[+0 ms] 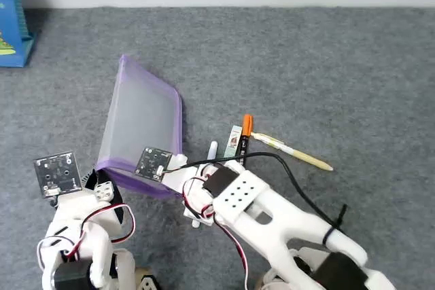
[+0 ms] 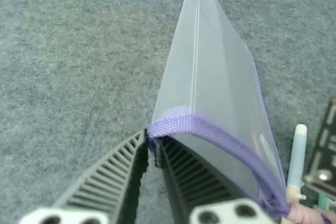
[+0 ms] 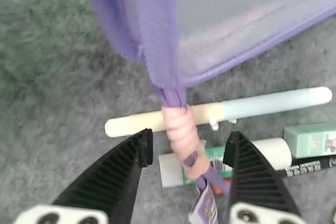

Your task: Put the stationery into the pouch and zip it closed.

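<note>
**While the left jaws grip the pouch, the stationery lies outside it**

As the pictures stand, your left gripper (image 2: pixel 152 148) is clenched on the purple zip edge of the pouch (image 2: pixel 210 77) at one corner. Your right gripper (image 3: pixel 191 142) is released, its jaws either side of the pink-wrapped zip pull (image 3: pixel 181 127) and clear of it.

The pouch rests on the grey carpeted table (image 1: pixel 326 59) just ahead of both arms. Its long axis runs from the held edge away from the arms. Through the translucent wall the pouch looks empty, but you cannot tell whether the zip is open.

Beside the pull lie a pale blue pen (image 3: pixel 226 111), a white tube (image 3: pixel 262 153), a green box (image 3: pixel 312 140) and a black marker (image 3: pixel 310 169). All four lie roughly crosswise to the zip edge. The pull hides part of the tube, and the frame edge cuts off the box and marker. Farther out lie an orange-capped item (image 1: pixel 247 125) and a yellow pen (image 1: pixel 299 154).
</note>
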